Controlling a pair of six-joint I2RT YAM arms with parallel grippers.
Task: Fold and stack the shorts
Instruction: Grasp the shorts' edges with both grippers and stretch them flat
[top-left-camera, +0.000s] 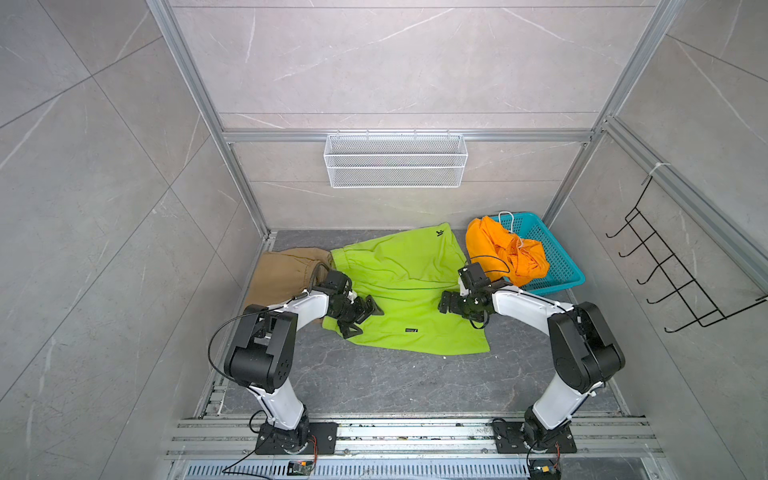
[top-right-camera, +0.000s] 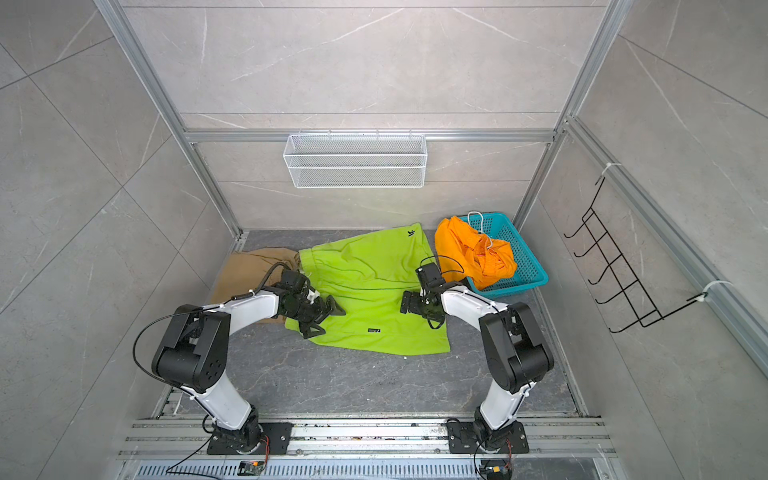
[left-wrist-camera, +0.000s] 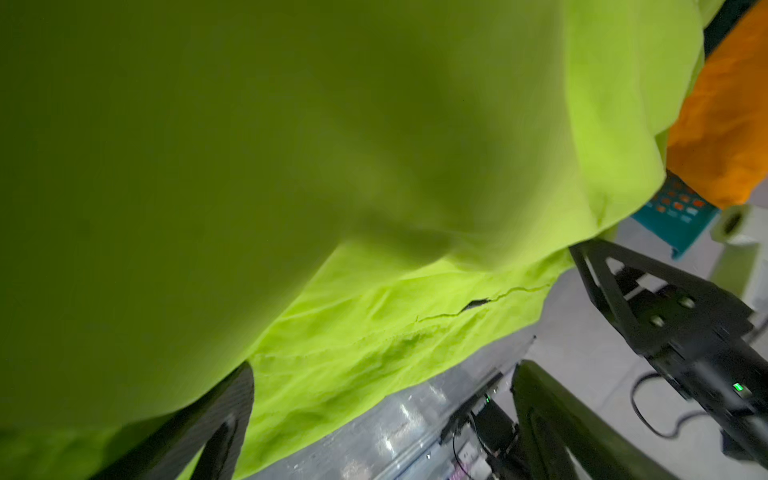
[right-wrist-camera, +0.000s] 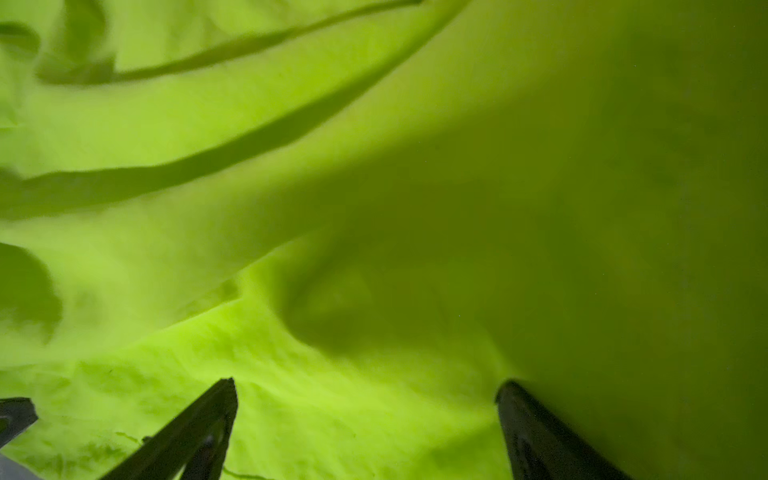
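Note:
Lime green shorts (top-left-camera: 409, 286) (top-right-camera: 370, 286) lie spread on the dark table, small dark labels showing. My left gripper (top-left-camera: 365, 322) (top-right-camera: 326, 321) stands open just above their left edge; in the left wrist view (left-wrist-camera: 382, 415) green cloth lies past one finger and between the jaws. My right gripper (top-left-camera: 442, 306) (top-right-camera: 404, 305) is open low over their right side, its jaws (right-wrist-camera: 370, 411) wide with green fabric below. Khaki shorts (top-left-camera: 282, 270) (top-right-camera: 249, 270) lie at the left, partly under the left arm. Orange shorts (top-left-camera: 498, 249) (top-right-camera: 469, 251) are bunched in the teal basket.
The teal basket (top-left-camera: 559, 266) (top-right-camera: 525, 266) sits at the back right corner. A white wire basket (top-left-camera: 395, 160) hangs on the back wall and a black hook rack (top-left-camera: 665, 266) on the right wall. Aluminium rails (top-left-camera: 415, 432) carry both arm bases in front.

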